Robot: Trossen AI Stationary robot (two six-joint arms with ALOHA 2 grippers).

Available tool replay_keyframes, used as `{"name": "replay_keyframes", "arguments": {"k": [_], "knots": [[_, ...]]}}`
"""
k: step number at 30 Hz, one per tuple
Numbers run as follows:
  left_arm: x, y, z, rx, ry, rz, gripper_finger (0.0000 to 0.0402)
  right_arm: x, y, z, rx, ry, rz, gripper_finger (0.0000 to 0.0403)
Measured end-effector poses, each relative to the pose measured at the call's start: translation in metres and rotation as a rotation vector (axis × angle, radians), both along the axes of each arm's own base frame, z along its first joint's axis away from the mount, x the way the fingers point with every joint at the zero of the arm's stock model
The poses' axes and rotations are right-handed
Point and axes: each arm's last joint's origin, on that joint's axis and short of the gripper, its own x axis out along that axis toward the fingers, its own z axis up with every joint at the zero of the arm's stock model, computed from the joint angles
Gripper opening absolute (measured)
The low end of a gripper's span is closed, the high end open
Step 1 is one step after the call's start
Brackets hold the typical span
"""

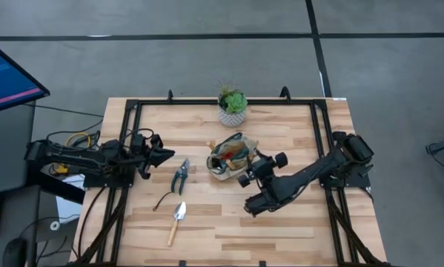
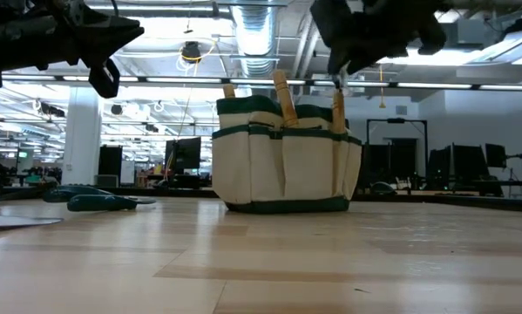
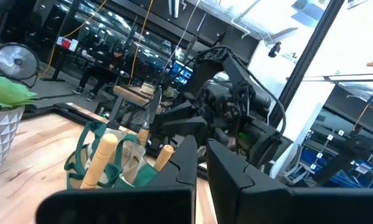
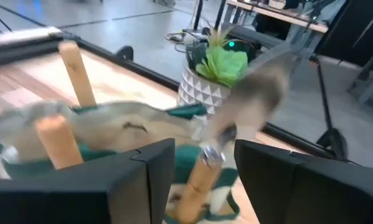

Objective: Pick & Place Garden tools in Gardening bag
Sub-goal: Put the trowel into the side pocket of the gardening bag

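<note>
one gardening bag (image 1: 229,165) sits near the middle of the table (image 1: 296,222). three wooden tool handles (image 2: 284,98) stick up out of it in the low view. two garden tools lie loose on the boards toward the left edge: one pair of pruning shears (image 1: 180,176) and one trowel. one potted plant (image 1: 232,107) stands by the far edge.

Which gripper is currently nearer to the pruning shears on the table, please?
The left gripper: it hovers just beside the pruning shears. The right gripper is farther off, over the gardening bag.
</note>
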Motion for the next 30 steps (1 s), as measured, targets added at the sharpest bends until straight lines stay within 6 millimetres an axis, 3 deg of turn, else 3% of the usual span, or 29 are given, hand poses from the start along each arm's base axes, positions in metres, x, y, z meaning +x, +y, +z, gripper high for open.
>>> {"name": "replay_keyframes", "arguments": {"k": [8,16,20,25,30], "knots": [[0.000,0.000,0.000,0.000,-0.002,0.000,0.0008,-0.002,0.005,0.012,0.029,-0.041,0.018,0.0176],[0.000,0.000,0.000,0.000,-0.003,0.000,0.0008,-0.013,0.019,0.073,-0.069,-0.042,0.129,0.0174],[0.000,0.000,0.000,0.000,-0.004,0.000,0.0008,-0.029,0.009,0.094,-0.194,-0.099,0.103,0.0133],[0.000,0.000,0.000,0.000,-0.005,0.000,0.0008,-0.048,-0.017,0.078,-0.214,-0.180,0.033,0.0021],[0.000,0.000,0.001,0.000,-0.006,0.000,0.0008,-0.059,-0.031,0.046,-0.164,-0.296,-0.013,0.0023]]}}
